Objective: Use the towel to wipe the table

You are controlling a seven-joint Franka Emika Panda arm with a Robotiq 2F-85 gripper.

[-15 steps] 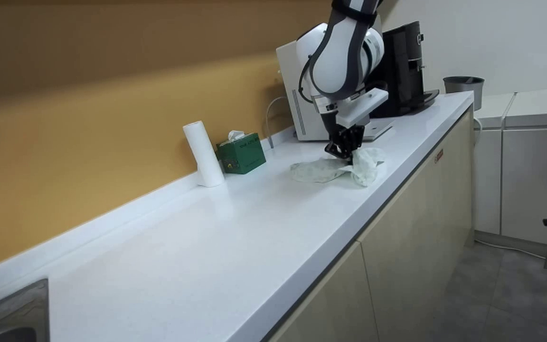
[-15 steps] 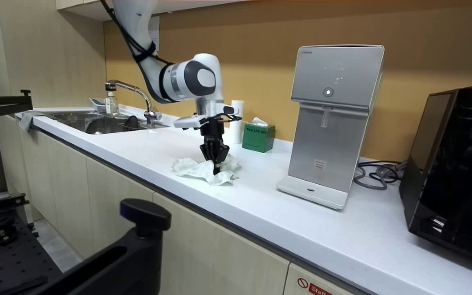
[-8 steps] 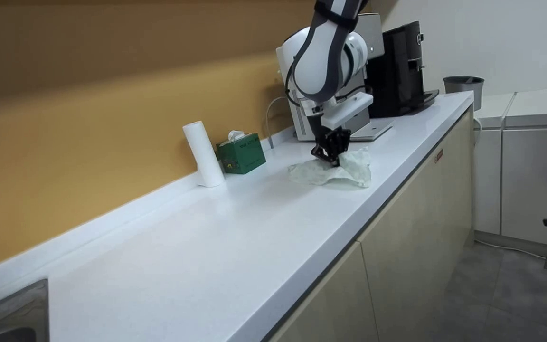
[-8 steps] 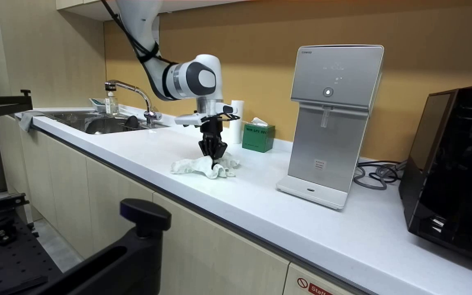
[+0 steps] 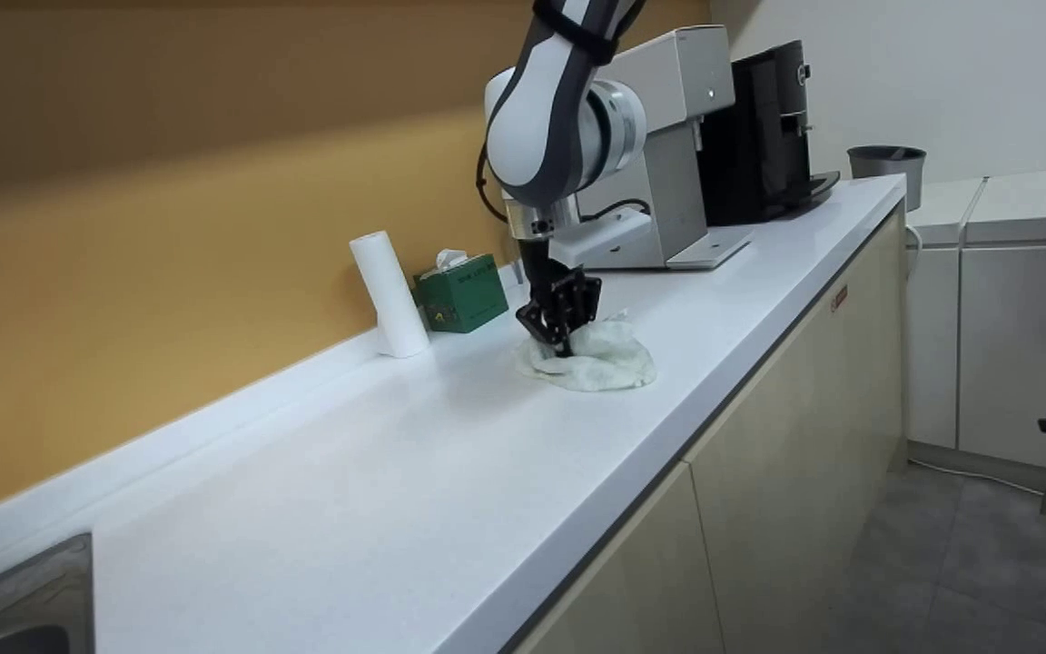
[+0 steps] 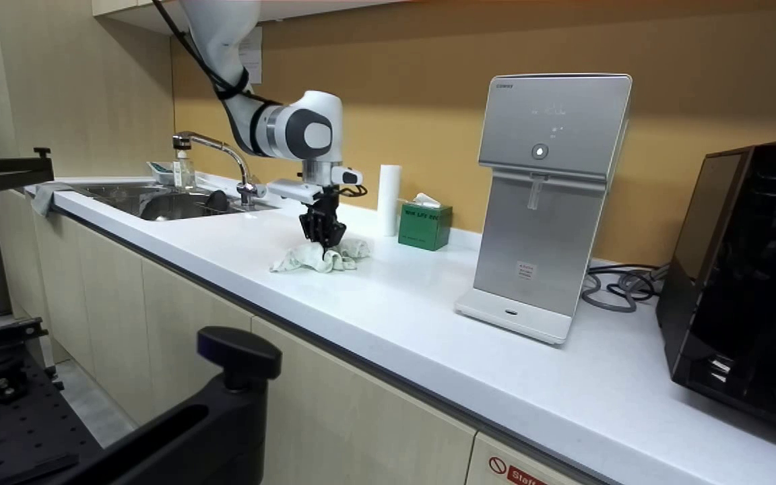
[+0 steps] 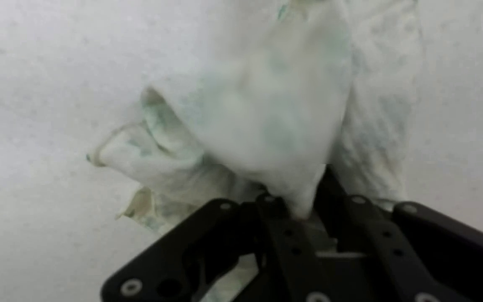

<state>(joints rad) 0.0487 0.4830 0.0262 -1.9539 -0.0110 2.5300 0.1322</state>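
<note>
The towel is a thin white cloth with pale green marks. It lies crumpled on the white counter (image 5: pixel 332 490), and the towel shows in both exterior views (image 5: pixel 612 361) (image 6: pixel 304 259). My gripper (image 5: pixel 565 345) points down, with its fingertips at the counter in the folds of the towel; the gripper also shows in an exterior view (image 6: pixel 325 249). In the wrist view, the gripper (image 7: pixel 304 188) is opening around a bunched part of the towel (image 7: pixel 275 109). A raised fold covers the fingertips there, and the rest spreads on both sides.
A paper roll (image 5: pixel 390 295) and a green tissue box (image 5: pixel 462 293) stand by the wall, close to the arm. A silver water dispenser (image 6: pixel 550 202) and a black machine (image 6: pixel 752 289) stand farther along. The sink (image 6: pixel 159 202) with a faucet (image 6: pixel 219 143) lies at the opposite end.
My gripper has dragged the towel along the counter toward the sink end, away from the water dispenser and closer to the tissue box. The towel's loose folds have shifted and bunched.
</note>
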